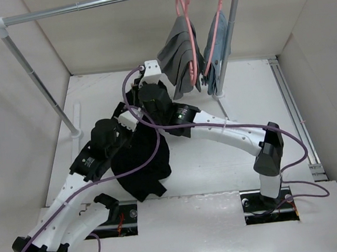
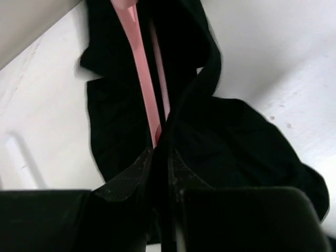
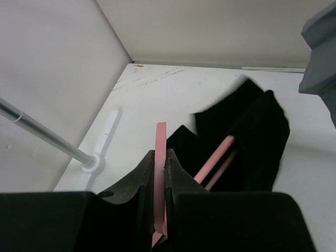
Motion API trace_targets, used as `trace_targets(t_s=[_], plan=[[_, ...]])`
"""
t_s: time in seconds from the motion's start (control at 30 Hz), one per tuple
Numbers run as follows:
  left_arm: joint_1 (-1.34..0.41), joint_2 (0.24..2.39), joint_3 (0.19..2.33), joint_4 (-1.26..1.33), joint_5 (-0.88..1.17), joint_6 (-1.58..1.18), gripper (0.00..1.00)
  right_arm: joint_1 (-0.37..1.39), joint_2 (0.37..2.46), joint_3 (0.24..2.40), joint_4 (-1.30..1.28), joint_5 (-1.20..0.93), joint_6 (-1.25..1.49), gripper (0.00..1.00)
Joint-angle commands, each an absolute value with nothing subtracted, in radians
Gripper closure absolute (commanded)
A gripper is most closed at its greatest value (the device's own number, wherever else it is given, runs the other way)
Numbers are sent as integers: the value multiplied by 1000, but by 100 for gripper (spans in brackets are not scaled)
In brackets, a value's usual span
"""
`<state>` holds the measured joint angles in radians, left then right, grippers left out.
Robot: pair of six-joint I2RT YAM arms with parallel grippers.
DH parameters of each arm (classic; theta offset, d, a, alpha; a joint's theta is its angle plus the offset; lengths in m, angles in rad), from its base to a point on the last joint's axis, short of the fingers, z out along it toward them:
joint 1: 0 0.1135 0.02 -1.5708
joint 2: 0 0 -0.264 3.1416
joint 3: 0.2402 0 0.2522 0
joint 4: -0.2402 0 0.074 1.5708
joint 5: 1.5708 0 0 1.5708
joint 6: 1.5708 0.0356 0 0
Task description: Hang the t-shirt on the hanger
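The t-shirt (image 1: 139,164) lies in a crumpled black heap on the white tabletop (image 1: 219,168), left of the middle, and both arms are bent in over it. Much of it is hidden under them from above.

The right gripper (image 3: 160,163) is closed on the hanger (image 3: 160,137): a thin pink strip stands upright between its 2 dark fingers, pinched from both sides. Beyond the fingertips, another pink bar of the hanger slants away and runs into the black cloth, which is bunched over it.

The left gripper (image 2: 161,157) has its jaws nearly together on a folded edge of the t-shirt. That dark ridge of fabric climbs from the gap between the fingers toward the upper right of the wrist view. Just to the left of the fold, the pink hanger bars come down through the cloth and end right at the fingertips. I cannot tell whether the fingers touch the plastic as well.

At the back right, 2 other pink hangers hang from the metal rail (image 1: 87,6), 1 carrying a grey garment (image 1: 180,54) and 1 a blue-grey garment (image 1: 217,42), side by side. The rack's left pole (image 3: 42,131) slants down to a white foot (image 3: 92,161) on the tabletop, near the left wall.
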<state>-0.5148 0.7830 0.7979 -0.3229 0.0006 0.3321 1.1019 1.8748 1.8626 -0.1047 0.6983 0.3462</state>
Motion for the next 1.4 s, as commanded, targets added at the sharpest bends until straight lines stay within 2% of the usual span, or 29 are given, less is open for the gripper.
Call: trace_targets(t_s=[0.0,0.17,0.2,0.23,0.33,0.6,0.67,0.7,0.73,0.77,0.8,1.13,1.23,1.27,1.3,1.33,1.37], plan=[[-503,762,785,-350,-101,291,100,1150,1842,1899,21,635,374,100],[-503,723,764,-350,-78,291,100,1150,1842,1899,21,635,374,100],[-503,710,753,-350,-66,291,68,1150,1842,1899,21,635,374,100],[-503,710,753,-350,-66,291,56,1150,1842,1899,21,626,374,100],[-503,732,735,-330,-66,291,41,1150,1842,1899,21,626,374,100],[-503,796,701,-265,-86,279,39,1160,1833,1899,21,626,374,100],[-503,796,692,-256,-86,279,44,1160,1833,1890,21,626,374,100],[-503,796,692,-256,-86,279,51,1160,1833,1890,21,626,374,100],[-503,796,692,-267,-86,290,62,1160,1833,1890,21,626,374,100],[-503,796,692,-267,-86,290,86,1160,1833,1890,21,626,374,100],[-503,796,692,-267,-86,290,99,1160,1833,1890,21,626,374,100],[-503,637,735,-285,-57,262,100,1141,1841,1890,21,543,354,100],[-503,608,759,-273,-48,262,100,1123,1818,1868,21,503,345,69],[-503,607,759,-273,-48,252,100,1123,1809,1855,32,503,327,62],[-503,607,771,-273,-57,242,100,1123,1790,1839,32,503,298,48],[-503,607,782,-273,-66,242,100,1123,1766,1830,32,532,287,39],[-503,607,782,-273,-66,226,100,1123,1766,1818,32,547,287,39]])
